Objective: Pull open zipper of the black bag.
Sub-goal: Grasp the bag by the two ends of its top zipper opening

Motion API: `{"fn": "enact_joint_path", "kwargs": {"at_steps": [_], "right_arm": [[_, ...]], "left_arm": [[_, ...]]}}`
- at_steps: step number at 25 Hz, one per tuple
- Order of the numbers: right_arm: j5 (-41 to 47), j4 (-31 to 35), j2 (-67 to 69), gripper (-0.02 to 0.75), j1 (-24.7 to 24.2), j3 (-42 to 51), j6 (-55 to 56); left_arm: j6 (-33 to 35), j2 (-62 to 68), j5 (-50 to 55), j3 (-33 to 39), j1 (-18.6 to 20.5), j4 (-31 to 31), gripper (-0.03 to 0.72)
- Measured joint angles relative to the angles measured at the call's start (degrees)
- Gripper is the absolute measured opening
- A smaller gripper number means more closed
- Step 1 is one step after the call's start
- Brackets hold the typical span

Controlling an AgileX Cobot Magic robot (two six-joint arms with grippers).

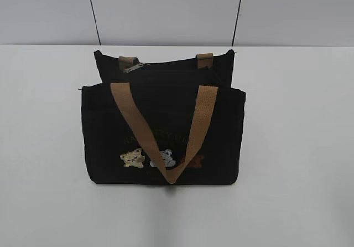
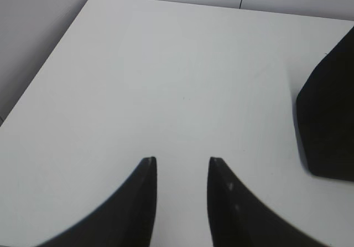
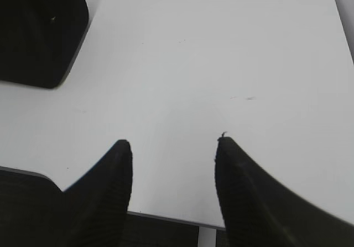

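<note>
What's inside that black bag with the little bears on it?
Nothing inside shows. The black bag stands upright on the white table, its zipper pull at the top left end, and the dark fabric top hides any contents.

Boxy black fabric bag (image 1: pixel 163 130): olive lettering (image 1: pixel 160 139) on front too blurred to read. Front tan webbing handle (image 1: pixel 166 125) covers part of lettering. Both wrist views cut bag off at frame edge; only one dark corner shows in each (image 2: pixel 329 119) (image 3: pixel 38 31).
</note>
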Motion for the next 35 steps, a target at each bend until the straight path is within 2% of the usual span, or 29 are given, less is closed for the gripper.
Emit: {"fn": "enact_joint_path", "kwargs": {"at_steps": [22, 25, 28, 30, 35], "right_arm": [[0.0, 0.0, 0.0, 0.373, 0.0, 0.0, 0.0], [0.0, 0.0, 0.0, 0.373, 0.0, 0.0, 0.0], [-0.1, 0.0, 0.0, 0.373, 0.0, -0.1, 0.0], [-0.2, 0.0, 0.0, 0.373, 0.0, -0.1, 0.0], [-1.4, 0.1, 4.0, 0.373, 0.0, -1.4, -0.3]], "left_arm": [[0.0, 0.0, 0.0, 0.0, 0.0, -0.1, 0.239], [0.0, 0.0, 0.0, 0.0, 0.0, -0.1, 0.287], [0.0, 0.7, -0.2, -0.3, 0.0, -0.2, 0.412], [0.0, 2.4, -2.0, -0.8, 0.0, -0.2, 0.458], [1.9, 9.1, -11.6, -1.5, 0.0, -1.2, 0.47]]}}
